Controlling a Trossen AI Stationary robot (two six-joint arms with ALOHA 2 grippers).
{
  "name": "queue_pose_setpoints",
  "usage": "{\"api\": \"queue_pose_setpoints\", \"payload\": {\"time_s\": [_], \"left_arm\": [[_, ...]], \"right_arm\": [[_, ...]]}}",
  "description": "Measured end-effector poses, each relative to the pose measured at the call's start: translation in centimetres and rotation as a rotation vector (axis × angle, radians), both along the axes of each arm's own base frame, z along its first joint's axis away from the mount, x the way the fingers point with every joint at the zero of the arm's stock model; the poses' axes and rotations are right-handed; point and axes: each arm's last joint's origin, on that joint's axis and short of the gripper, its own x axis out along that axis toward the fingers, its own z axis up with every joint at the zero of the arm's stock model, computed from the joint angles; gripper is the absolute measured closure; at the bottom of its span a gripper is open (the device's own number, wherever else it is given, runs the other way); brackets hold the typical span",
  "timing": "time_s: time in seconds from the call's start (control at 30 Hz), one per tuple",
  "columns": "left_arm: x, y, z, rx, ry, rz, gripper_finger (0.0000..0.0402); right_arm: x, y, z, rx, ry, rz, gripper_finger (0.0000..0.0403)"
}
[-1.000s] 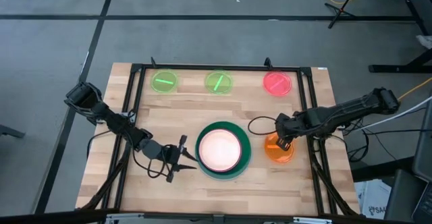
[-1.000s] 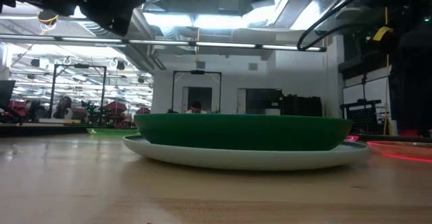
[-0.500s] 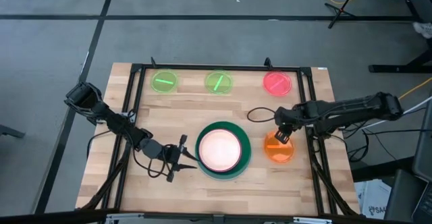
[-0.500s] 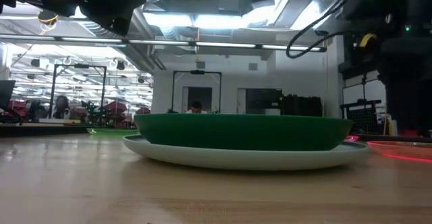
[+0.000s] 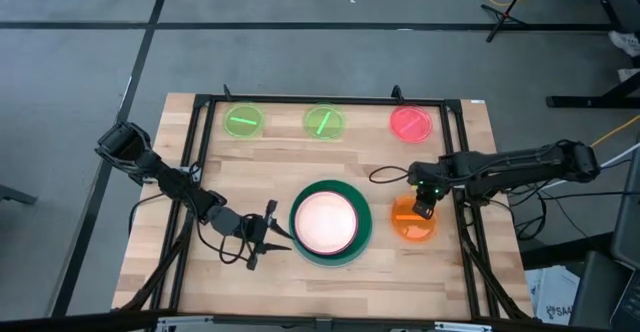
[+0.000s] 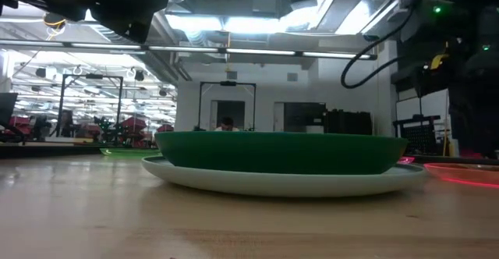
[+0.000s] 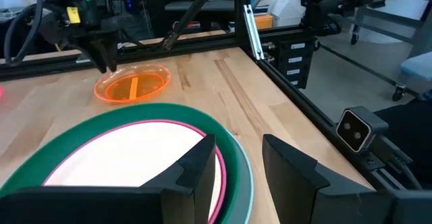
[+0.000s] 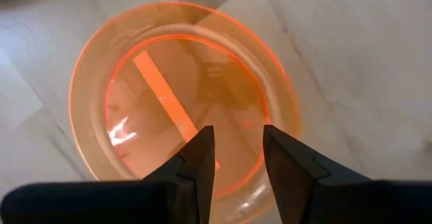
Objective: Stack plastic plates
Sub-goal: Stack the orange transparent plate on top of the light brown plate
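Note:
One stack [image 5: 330, 222] sits mid-table: a peach-cream plate in a magenta one, in a dark green one, on a light blue plate [image 6: 281, 182]. My left gripper [image 5: 270, 234] is open, just left of the stack and apart from its green rim [image 7: 233, 177]. The small orange plate [image 5: 410, 224] lies flat to the right of the stack. My right gripper [image 5: 425, 205] is open and points down over the orange plate's [image 8: 169, 96] far right part; I see no touch. Two lime-green plates [image 5: 243, 122] [image 5: 323, 122] and a red-pink one [image 5: 411, 123] lie along the far edge.
A black metal frame [image 5: 330, 100] runs around the work area, with rails [image 5: 465, 232] close to the right of the orange plate. Bare wood shows between the stack and the far row of small plates, and along the near edge.
My right gripper has come down a little and turned slightly while staying over the orange plate, and its arm has changed pose. The orange plate, the stack and my left arm have kept still.

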Motion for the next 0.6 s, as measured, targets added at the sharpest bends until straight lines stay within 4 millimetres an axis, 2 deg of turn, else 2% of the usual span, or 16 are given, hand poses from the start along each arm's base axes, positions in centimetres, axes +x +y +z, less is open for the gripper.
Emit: {"api": "queue_pose_setpoints", "payload": {"time_s": [0.2,0.4,0.6], "left_arm": [[0.0,0.0,0.0,0.001,0.000,0.006,0.0285],[0.0,0.0,-0.1,-0.002,0.009,0.008,0.0285],[0.0,0.0,-0.2,-0.006,0.018,0.010,0.0285]], "right_arm": [[-0.2,-0.3,0.1,-0.091,-0.004,-0.002,0.0285],[-0.8,-0.2,-1.5,-0.057,0.021,-0.047,0.0285],[-0.5,-0.1,-1.5,-0.034,-0.014,-0.029,0.0285]]}}
